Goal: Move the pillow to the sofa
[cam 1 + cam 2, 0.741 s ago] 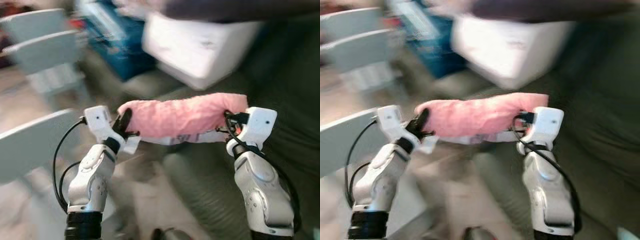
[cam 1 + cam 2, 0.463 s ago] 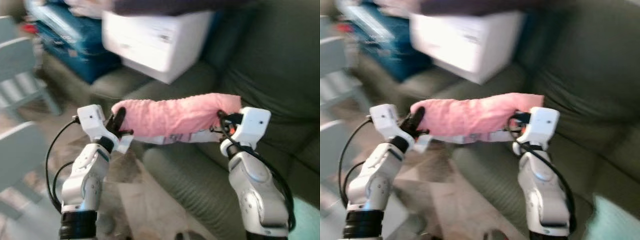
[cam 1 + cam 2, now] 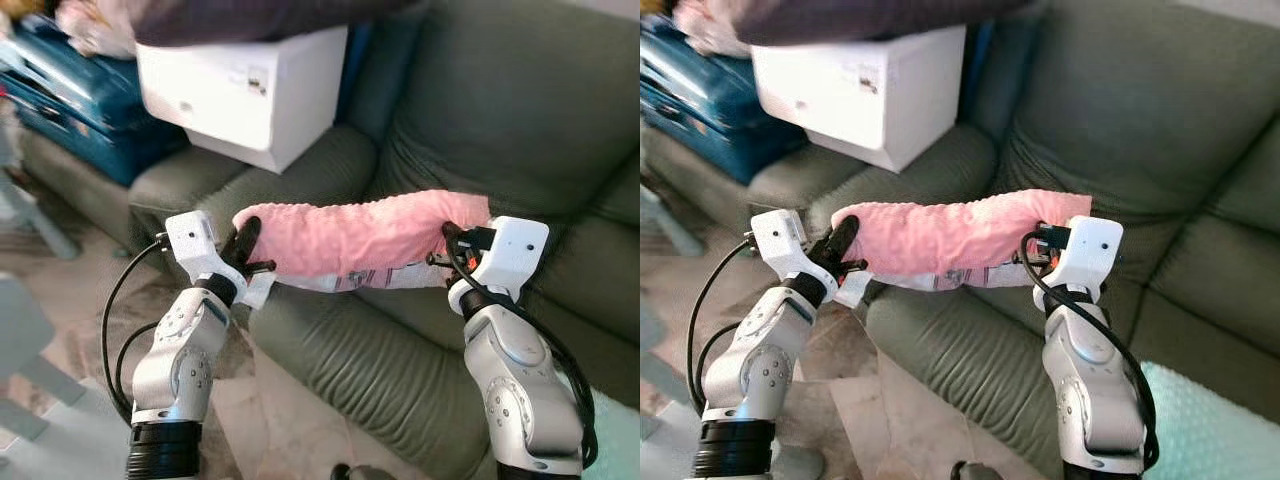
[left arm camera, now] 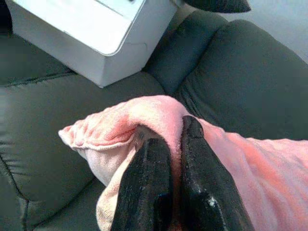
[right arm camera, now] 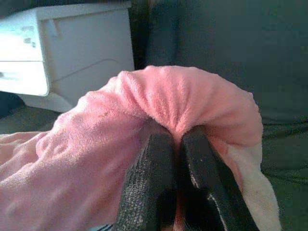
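1. The task item was one pink pillow [image 3: 365, 233], suspended horizontally in the air above the front edge of the sofa's [image 3: 500, 110] seat cushion and not yet resting on it.
2. Two end effectors held the pillow, one at each end. The left end effector [image 4: 174, 144] had its two black fingers pressed together on a pinched fold at the pillow end farther from the sofa backrest.
3. The right end effector [image 5: 177, 140] was likewise clamped tight on a gathered fold at the pillow end nearer the sofa backrest.
4. The two-point grip appeared intended to keep the soft pillow stretched level, so that it would not sag or fold during carrying.
5. Each grasp took only a bunch of cover fabric; the judgement was that this hold suited a light, limp load.
6. One white box [image 3: 245, 90] sat on the sofa's far seat, beyond the pillow's left end, and one blue suitcase [image 3: 65, 105] lay beyond the box.
7. The seat cushion directly under the pillow appeared suitable for the set-down; release remained to be done.
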Controlling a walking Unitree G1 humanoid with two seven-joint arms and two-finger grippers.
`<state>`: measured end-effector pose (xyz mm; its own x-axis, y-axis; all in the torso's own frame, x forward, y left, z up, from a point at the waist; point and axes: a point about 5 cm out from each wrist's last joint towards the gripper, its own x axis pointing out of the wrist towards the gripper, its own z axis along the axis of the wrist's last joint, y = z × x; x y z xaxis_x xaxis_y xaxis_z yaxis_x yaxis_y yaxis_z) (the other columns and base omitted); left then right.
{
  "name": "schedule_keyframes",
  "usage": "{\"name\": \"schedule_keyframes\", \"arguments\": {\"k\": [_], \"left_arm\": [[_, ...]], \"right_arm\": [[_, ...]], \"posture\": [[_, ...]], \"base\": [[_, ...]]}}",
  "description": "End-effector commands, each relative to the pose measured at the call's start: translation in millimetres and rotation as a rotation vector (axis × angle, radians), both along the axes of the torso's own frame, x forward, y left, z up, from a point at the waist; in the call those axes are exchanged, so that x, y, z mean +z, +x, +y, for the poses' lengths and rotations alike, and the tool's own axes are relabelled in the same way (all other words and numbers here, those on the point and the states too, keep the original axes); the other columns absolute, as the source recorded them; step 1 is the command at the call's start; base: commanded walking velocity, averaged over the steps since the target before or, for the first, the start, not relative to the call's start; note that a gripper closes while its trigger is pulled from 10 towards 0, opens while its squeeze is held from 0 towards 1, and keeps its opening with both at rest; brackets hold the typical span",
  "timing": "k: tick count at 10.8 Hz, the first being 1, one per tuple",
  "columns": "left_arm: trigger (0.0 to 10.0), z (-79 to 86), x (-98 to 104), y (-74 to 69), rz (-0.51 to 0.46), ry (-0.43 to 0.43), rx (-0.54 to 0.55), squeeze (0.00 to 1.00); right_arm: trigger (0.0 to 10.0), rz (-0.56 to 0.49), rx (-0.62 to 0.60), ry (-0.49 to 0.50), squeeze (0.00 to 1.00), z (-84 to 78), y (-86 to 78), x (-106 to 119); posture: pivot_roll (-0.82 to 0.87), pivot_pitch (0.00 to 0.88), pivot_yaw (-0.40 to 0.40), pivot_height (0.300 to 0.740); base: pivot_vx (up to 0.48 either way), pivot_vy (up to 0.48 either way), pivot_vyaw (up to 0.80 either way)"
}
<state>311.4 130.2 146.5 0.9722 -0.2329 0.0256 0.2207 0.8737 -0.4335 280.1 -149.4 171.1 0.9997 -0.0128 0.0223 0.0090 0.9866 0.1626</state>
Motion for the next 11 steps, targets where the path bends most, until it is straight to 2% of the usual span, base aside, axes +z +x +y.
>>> {"name": "schedule_keyframes", "arguments": {"k": [1,7,11], "left_arm": [[10.0,0.5,0.5,0.1,0.003,0.002,-0.006,0.0],[10.0,-2.1,-1.8,0.1,0.025,0.007,-0.023,0.0],[10.0,-6.9,-2.0,-0.3,0.025,0.023,-0.055,0.0]], "right_arm": [[10.0,-0.033,0.017,0.007,0.0,3.8,-1.2,6.4],[10.0,-0.03,0.025,0.01,0.0,5.0,-1.1,5.9],[10.0,-0.024,0.016,0.002,0.0,5.4,-1.1,5.1]], "posture": [[-0.13,0.127,-0.041,0.74],[-0.13,0.128,-0.043,0.74],[-0.13,0.13,-0.041,0.74]], "base": [[0.0,0.48,0.0],[0.0,0.469,0.0],[0.0,0.0,0.0]]}}
